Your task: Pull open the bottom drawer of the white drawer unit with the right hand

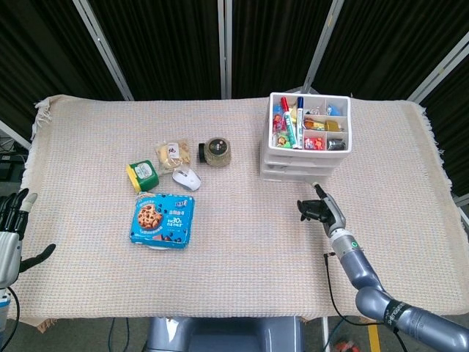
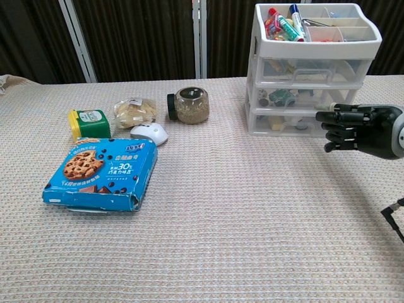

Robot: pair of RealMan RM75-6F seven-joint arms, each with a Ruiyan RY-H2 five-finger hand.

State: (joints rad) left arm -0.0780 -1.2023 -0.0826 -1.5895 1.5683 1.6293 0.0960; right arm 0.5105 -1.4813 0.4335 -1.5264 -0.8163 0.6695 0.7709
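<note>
The white drawer unit stands at the back right of the table, its top tray full of pens and small items. Its bottom drawer is pushed in, flush with the two drawers above. My right hand hovers just in front of the unit's lower right corner. Its fingers stretch leftward at bottom-drawer height and hold nothing. They are close to the drawer front, but contact cannot be made out. My left hand hangs off the table's front left edge with its fingers spread and nothing in it.
On the left half of the cloth-covered table lie a blue cookie box, a green tin, a snack bag, a white mouse and a round jar.
</note>
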